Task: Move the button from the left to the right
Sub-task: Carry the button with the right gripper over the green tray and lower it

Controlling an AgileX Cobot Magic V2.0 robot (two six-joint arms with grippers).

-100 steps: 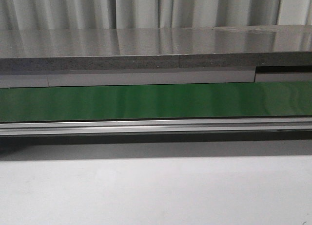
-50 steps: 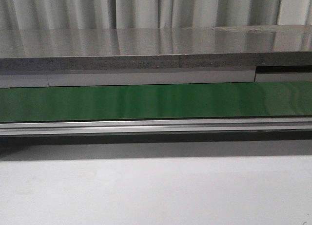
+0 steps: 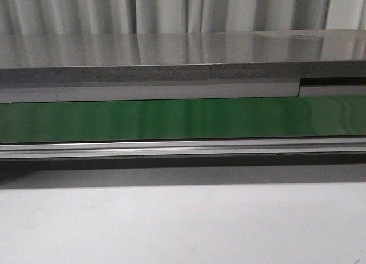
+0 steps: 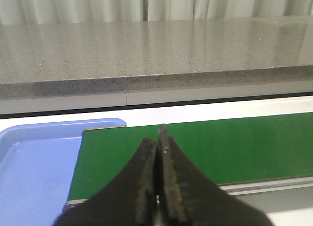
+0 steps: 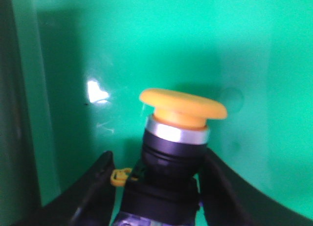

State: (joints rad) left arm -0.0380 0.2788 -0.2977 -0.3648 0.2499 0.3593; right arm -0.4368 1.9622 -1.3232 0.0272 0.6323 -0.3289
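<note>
The button (image 5: 183,108), a dark body with a silver ring and a round orange-yellow cap, is held over a bright green surface (image 5: 146,45) in the right wrist view. My right gripper (image 5: 157,160) is closed on its dark body. My left gripper (image 4: 159,138) is shut with nothing in it, hanging over the end of the green belt (image 4: 234,143). The front view shows neither gripper nor the button.
A light blue tray (image 4: 34,162) lies beside the belt's end in the left wrist view. A grey stone-like shelf (image 3: 183,52) runs behind the green belt (image 3: 183,120), with a metal rail (image 3: 183,148) in front and a white table (image 3: 183,224) nearer.
</note>
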